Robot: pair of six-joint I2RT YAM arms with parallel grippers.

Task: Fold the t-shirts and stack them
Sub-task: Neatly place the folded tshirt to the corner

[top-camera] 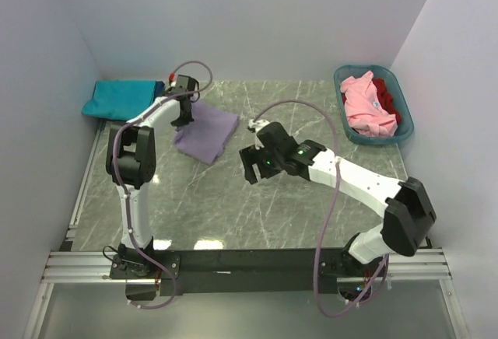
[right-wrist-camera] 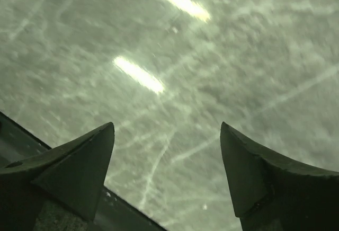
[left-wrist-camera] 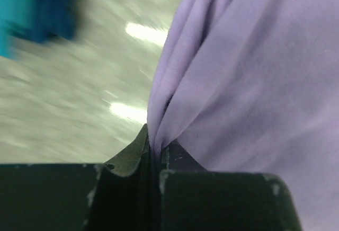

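1. We see the grey-green marbled table (top-camera: pixel 233 199) carrying everything, with both arms bolted at its near edge.
2. The lavender t-shirt (top-camera: pixel 206 131) lies folded into a rough rectangle toward the far edge of the table, left of its middle. In the left wrist view its cloth (left-wrist-camera: pixel 254 82) fills the right side of the picture and gathers into a crease.
3. The teal-blue basket (top-camera: pixel 405 133) stands at the far right corner of the table.
4. The teal t-shirt (top-camera: pixel 120 98) lies folded at the far left corner, with a dark blue t-shirt (top-camera: pixel 158 89) showing at its right end.
5. The pink t-shirt (top-camera: pixel 366 110) lies crumpled in the basket, filling most of it.
6. The red t-shirt (top-camera: pixel 387 94) lies in the basket too, against the pink one on the side toward the right wall.
7. The left gripper (top-camera: pixel 183 117) is at the far left corner of the lavender t-shirt. From its wrist we see the jaws (left-wrist-camera: pixel 153 146) pressed together on a fold of that cloth.
8. The right gripper (top-camera: pixel 253 168) hangs over bare table near the middle, just beside the lavender t-shirt's near right corner and apart from it. Its jaws (right-wrist-camera: pixel 167 127) are spread wide, and only marble shows between them.
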